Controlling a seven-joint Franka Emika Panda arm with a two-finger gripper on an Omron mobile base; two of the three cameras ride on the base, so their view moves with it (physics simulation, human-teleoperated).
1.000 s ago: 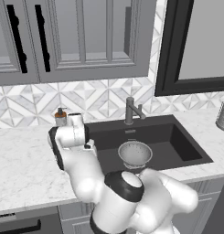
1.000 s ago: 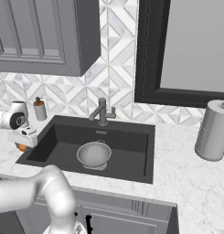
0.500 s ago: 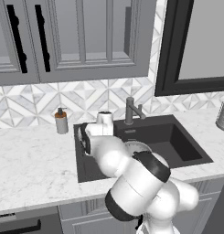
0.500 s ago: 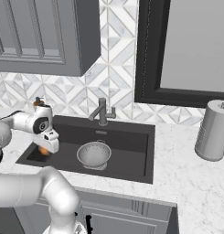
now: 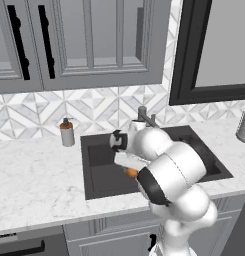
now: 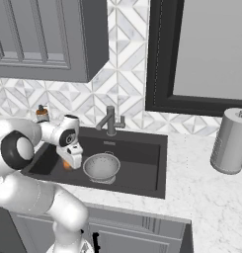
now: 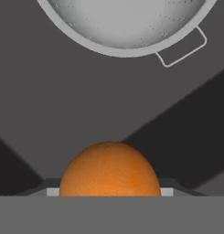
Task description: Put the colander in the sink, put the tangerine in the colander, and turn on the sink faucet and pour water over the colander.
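My gripper is shut on the tangerine, a small bright orange fruit, and holds it above the sink, just left of the colander. The colander stands upright on the dark basin floor, in front of the sink faucet. In the hand view the tangerine sits low between the jaws, with the colander and one of its side handles beyond it at the top. From the left base view the tangerine peeks out beside my arm, which hides the colander; the faucet rises behind.
A soap dispenser stands on the marble worktop left of the sink. A tall grey canister stands on the counter at the right. Cabinets hang above and a dark-framed window is behind the sink.
My arm has swung right from near the soap dispenser, over the sink's left rim and across above the basin, carrying the tangerine toward the colander. The colander has stayed put.
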